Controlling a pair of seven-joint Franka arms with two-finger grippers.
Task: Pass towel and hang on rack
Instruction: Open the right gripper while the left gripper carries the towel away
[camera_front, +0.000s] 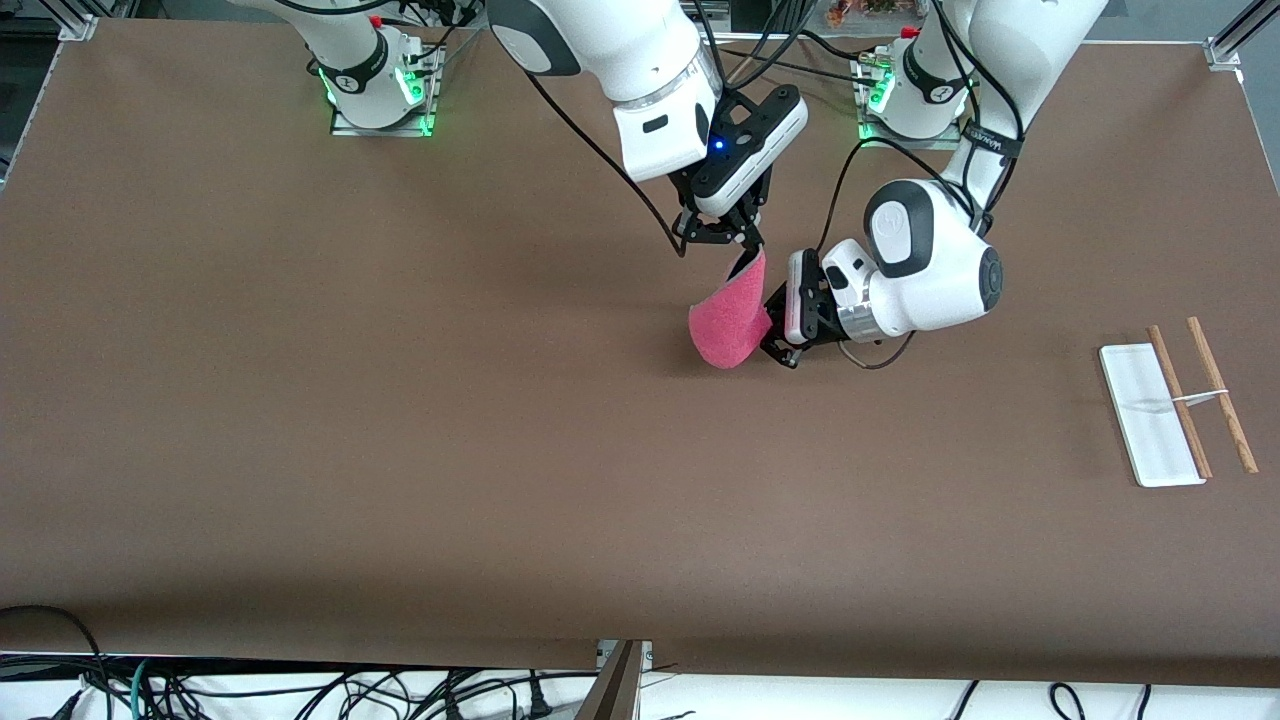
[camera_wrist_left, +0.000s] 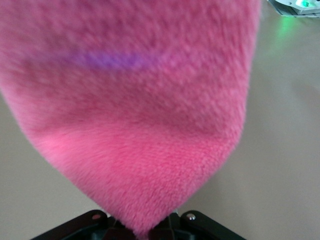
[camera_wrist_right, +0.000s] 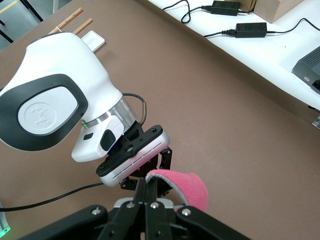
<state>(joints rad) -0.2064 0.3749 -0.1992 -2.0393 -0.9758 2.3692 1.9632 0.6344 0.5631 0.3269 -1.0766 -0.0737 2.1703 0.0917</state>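
Observation:
The pink fuzzy towel (camera_front: 728, 325) hangs in the air over the middle of the table, held by both arms. My right gripper (camera_front: 745, 255) comes down from above and is shut on the towel's upper corner (camera_wrist_right: 187, 187), its fingers (camera_wrist_right: 150, 182) pressed together on the grey edging. My left gripper (camera_front: 775, 335) reaches in sideways and is shut on another corner. The towel (camera_wrist_left: 140, 110) fills the left wrist view and narrows to a tip between that gripper's fingers (camera_wrist_left: 145, 231). The rack (camera_front: 1150, 415), with a white base and two brown rods, lies at the left arm's end of the table.
The left arm's white wrist (camera_wrist_right: 55, 100) fills much of the right wrist view, with the rack (camera_wrist_right: 82, 30) small near the table's edge. Both arm bases (camera_front: 380, 80) glow green. Cables (camera_front: 200, 690) lie below the table edge nearest the front camera.

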